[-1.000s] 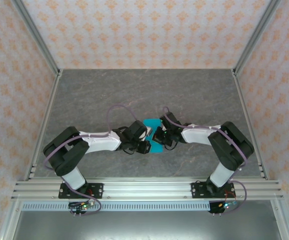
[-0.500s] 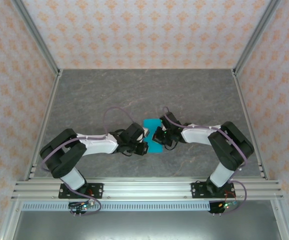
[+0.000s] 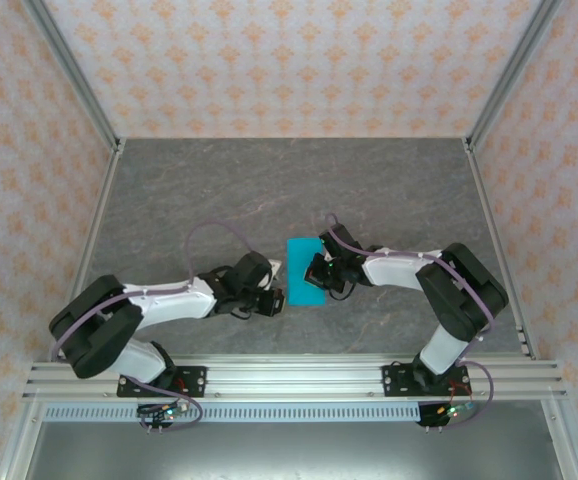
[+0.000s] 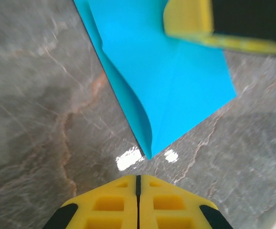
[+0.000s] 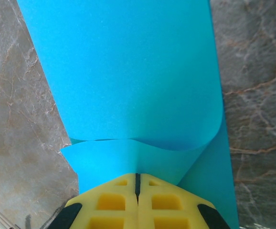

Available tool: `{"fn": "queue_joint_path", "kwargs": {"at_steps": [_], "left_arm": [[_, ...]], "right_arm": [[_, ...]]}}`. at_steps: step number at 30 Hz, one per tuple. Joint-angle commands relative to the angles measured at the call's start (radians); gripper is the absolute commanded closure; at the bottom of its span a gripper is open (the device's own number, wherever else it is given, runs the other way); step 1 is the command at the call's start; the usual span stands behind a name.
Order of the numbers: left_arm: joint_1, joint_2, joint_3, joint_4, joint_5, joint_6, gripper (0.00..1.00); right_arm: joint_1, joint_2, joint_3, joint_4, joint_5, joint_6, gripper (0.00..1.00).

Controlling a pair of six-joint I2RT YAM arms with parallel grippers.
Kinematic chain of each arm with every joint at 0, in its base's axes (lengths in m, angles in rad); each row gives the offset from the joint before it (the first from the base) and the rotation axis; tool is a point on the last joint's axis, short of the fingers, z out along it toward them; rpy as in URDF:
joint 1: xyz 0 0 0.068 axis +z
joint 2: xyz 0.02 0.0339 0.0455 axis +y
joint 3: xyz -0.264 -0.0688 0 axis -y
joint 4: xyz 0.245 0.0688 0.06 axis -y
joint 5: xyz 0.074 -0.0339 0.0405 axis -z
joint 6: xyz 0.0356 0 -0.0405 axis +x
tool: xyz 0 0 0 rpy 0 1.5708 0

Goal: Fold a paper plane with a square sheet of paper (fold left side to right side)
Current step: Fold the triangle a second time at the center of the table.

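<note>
right gripper (image 5: 138,180) closed, tips on square sheet of paper (image 5: 128,71) | left gripper (image 4: 138,183) closed, empty, just beside it | risk — bowed, uncreased flap may unfold on release

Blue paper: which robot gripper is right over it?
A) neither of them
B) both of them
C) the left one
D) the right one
D: the right gripper has its shut fingers over the folded sheet of paper, while the left gripper is over the bare table, just short of the paper's corner.
</note>
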Motion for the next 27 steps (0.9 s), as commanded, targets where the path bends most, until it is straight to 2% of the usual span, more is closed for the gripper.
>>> {"fn": "queue_joint_path", "kwargs": {"at_steps": [1,5,11,15,21,27], "left_arm": [[0.017,-0.044,0.036,-0.032,0.003,0.007,0.92],[0.017,0.028,0.083,0.027,0.088,-0.002,0.92],[0.017,0.144,0.128,0.087,0.133,-0.004,0.93],[0.017,0.194,0.15,0.093,0.115,0.002,0.93],[0.017,0.206,0.127,0.053,-0.033,-0.018,0.94],[0.016,0.224,0.079,0.11,0.014,-0.032,0.95]], "right_arm": [[0.004,0.015,0.002,-0.082,0.049,-0.016,1.0],[0.004,0.014,0.004,-0.08,0.047,-0.016,1.0],[0.006,0.014,0.001,-0.079,0.046,-0.016,1.0],[0.006,0.014,0.001,-0.078,0.043,-0.016,1.0],[0.006,0.005,-0.015,-0.034,0.025,-0.011,1.0],[0.006,-0.022,-0.029,0.032,-0.007,-0.009,1.0]]}}
